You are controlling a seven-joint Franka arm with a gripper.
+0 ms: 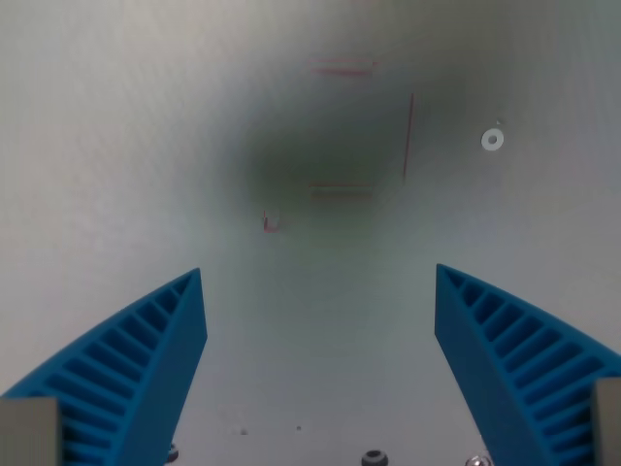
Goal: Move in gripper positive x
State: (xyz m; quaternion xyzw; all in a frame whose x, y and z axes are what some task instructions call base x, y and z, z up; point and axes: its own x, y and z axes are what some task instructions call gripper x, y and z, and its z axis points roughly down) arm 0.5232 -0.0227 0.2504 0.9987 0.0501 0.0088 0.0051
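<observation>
While spread wide apart and holding nothing, pincer [318, 291]: two blue ribbed wedge fingers [146, 359] above a smooth pale grey table [116, 146]; faint red lines [408, 136]; small white ring [493, 140] at wrist view's right

I see the claw [318, 291] in bright blue, both fingers [146, 359] ribbed with darker blue slots, and pale grey blocks at their bases. Beyond it the table [116, 146] is a plain pale grey-white with a dark soft shadow patch and thin red pen lines [342, 68]. To the wrist view's right of those lines sits a small white ring [493, 140].
</observation>
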